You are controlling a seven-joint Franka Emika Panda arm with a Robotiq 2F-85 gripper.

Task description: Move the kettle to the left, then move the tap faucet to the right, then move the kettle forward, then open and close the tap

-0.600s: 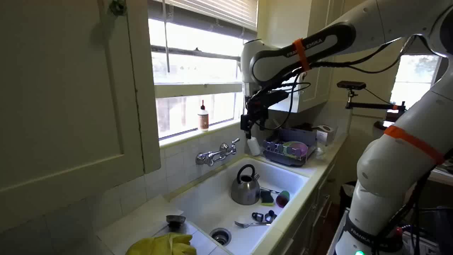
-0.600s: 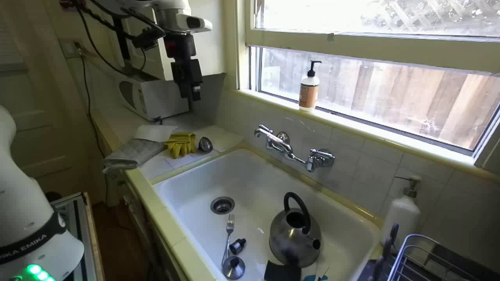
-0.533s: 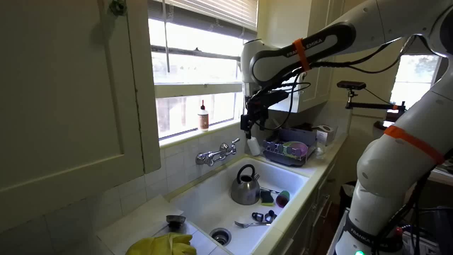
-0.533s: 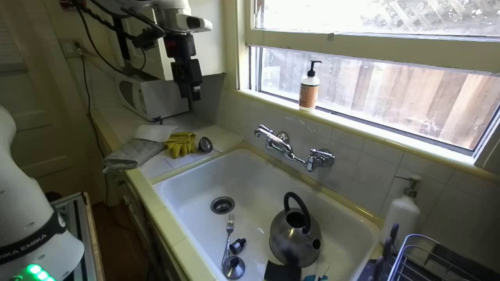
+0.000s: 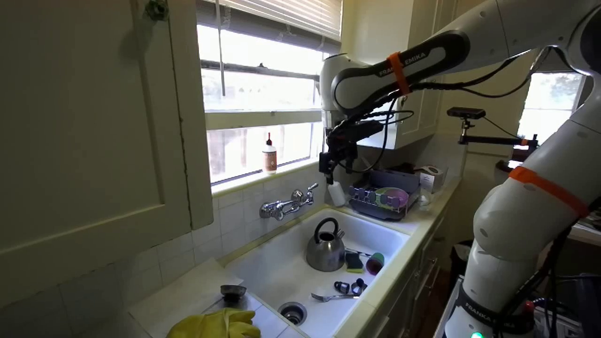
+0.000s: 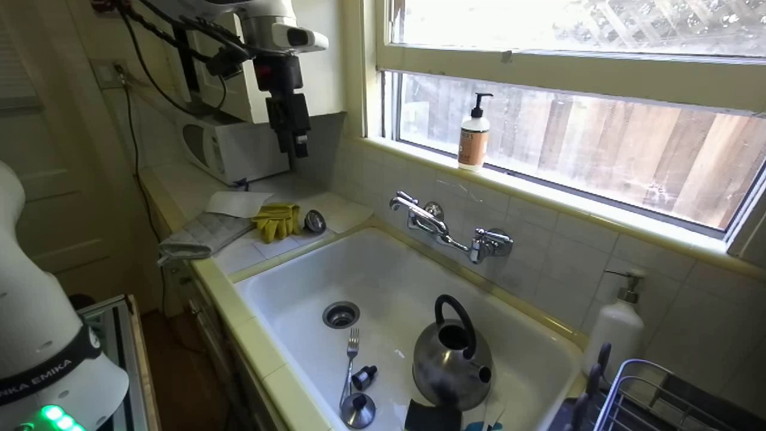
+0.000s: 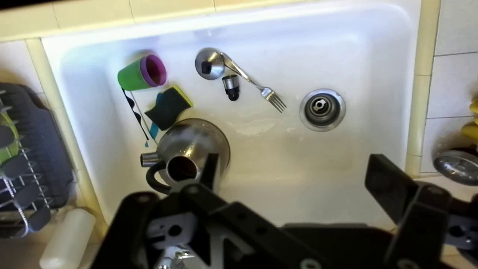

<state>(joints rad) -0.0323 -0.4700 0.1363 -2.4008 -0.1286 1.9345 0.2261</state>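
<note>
The shiny grey kettle (image 5: 325, 253) stands upright in the white sink, its dark arched handle up, and also shows in an exterior view (image 6: 450, 368). In the wrist view the kettle (image 7: 205, 134) is partly hidden behind one finger. The chrome tap faucet (image 5: 285, 205) is on the tiled wall above the sink, seen also in an exterior view (image 6: 440, 227); only a bit of it (image 7: 172, 257) shows in the wrist view. My gripper (image 7: 293, 164) is open with nothing between its fingers. It hangs high above the sink, apart from kettle and tap, as in an exterior view (image 6: 301, 146).
A fork (image 7: 272, 98), small dark-and-metal items (image 7: 231, 87), a sponge (image 7: 168, 108) and a green cup (image 7: 140, 73) lie in the sink. A dish rack (image 5: 382, 197) and white bottle (image 6: 616, 329) stand beside it. Yellow gloves (image 6: 277, 221) lie on the counter. A soap bottle (image 6: 473, 143) stands on the sill.
My gripper has shifted very slightly down and to the right in an exterior view. The kettle and the tap have not moved.
</note>
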